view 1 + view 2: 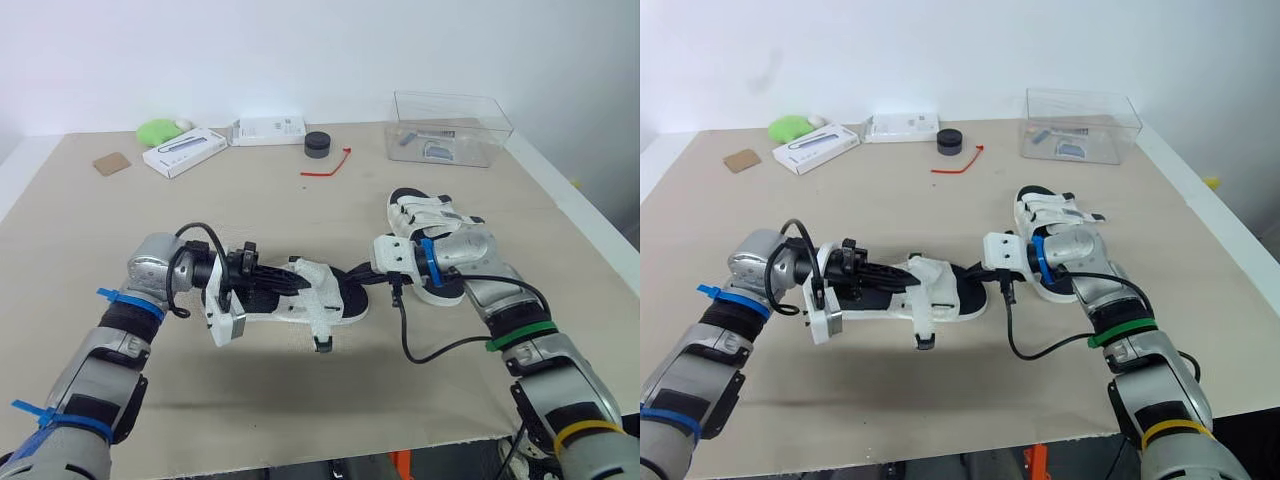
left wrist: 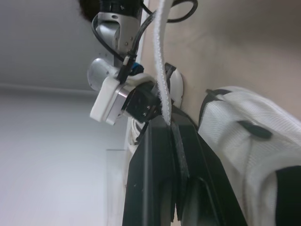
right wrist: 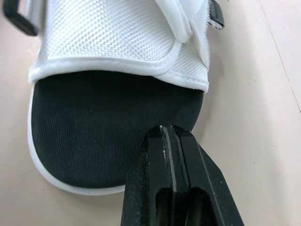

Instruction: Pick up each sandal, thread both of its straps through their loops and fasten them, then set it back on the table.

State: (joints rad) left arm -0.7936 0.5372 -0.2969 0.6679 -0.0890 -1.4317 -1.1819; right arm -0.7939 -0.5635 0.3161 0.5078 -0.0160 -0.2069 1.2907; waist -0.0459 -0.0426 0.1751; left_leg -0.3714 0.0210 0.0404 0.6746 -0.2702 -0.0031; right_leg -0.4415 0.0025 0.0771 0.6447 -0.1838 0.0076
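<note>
A white-strapped sandal with a black footbed (image 1: pixel 300 297) lies mid-table between both arms. My left gripper (image 1: pixel 285 283) reaches over its heel end and is shut on a thin white strap (image 2: pixel 160 70) that runs up from the fingertips. My right gripper (image 1: pixel 358 277) is at the sandal's toe end. Its fingers (image 3: pixel 168 141) are shut, with their tips over the edge of the black footbed (image 3: pixel 94 127), just short of the white mesh upper (image 3: pixel 113 37). A second sandal (image 1: pixel 415 212) lies flat behind my right wrist, partly hidden by it.
A clear plastic box (image 1: pixel 447 128) stands at the back right. Along the back are a black round cap (image 1: pixel 317 144), a red tie (image 1: pixel 330 165), two white boxes (image 1: pixel 185 152) (image 1: pixel 268 130), a green object (image 1: pixel 158 130) and a brown card (image 1: pixel 112 163).
</note>
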